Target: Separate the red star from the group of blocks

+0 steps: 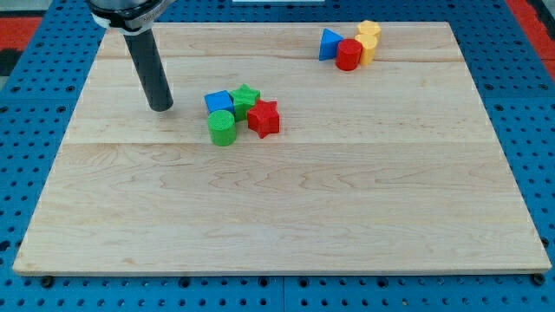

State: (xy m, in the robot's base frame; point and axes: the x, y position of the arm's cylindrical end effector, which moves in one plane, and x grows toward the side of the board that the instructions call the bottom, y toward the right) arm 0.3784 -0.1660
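My tip point(161, 107) stands left of cluster, no gripper to report | red star point(264, 118) touches green star point(246, 97) | risk: pushing through blue cube point(218, 101) drags neighbours along.

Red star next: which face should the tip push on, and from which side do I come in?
Push the red star on its left face, where it meets the green star, driving it toward the view's right. My tip sits left of the blue cube.
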